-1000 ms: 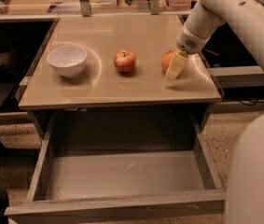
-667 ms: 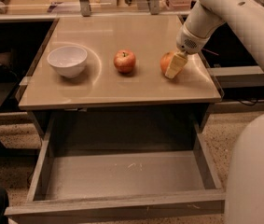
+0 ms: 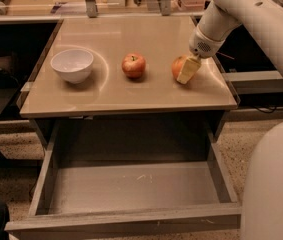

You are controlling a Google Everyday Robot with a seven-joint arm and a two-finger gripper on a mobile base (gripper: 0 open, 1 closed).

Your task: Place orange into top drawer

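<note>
The orange (image 3: pixel 177 66) rests on the tan tabletop near its right side. My gripper (image 3: pixel 184 72) comes down from the upper right and is right at the orange, covering its right half. The orange still sits on the table surface. The top drawer (image 3: pixel 131 186) is pulled wide open below the table's front edge, and its flat grey bottom shows with nothing in it.
A red-yellow apple (image 3: pixel 133 65) sits mid-table, left of the orange. A white bowl (image 3: pixel 72 65) stands at the left. My white arm (image 3: pixel 261 19) crosses the upper right. Clutter lines the far counter. Black shelving stands at the left.
The gripper has barely moved against the orange, and the orange has edged a little to the left. The drawer, apple and bowl have not moved.
</note>
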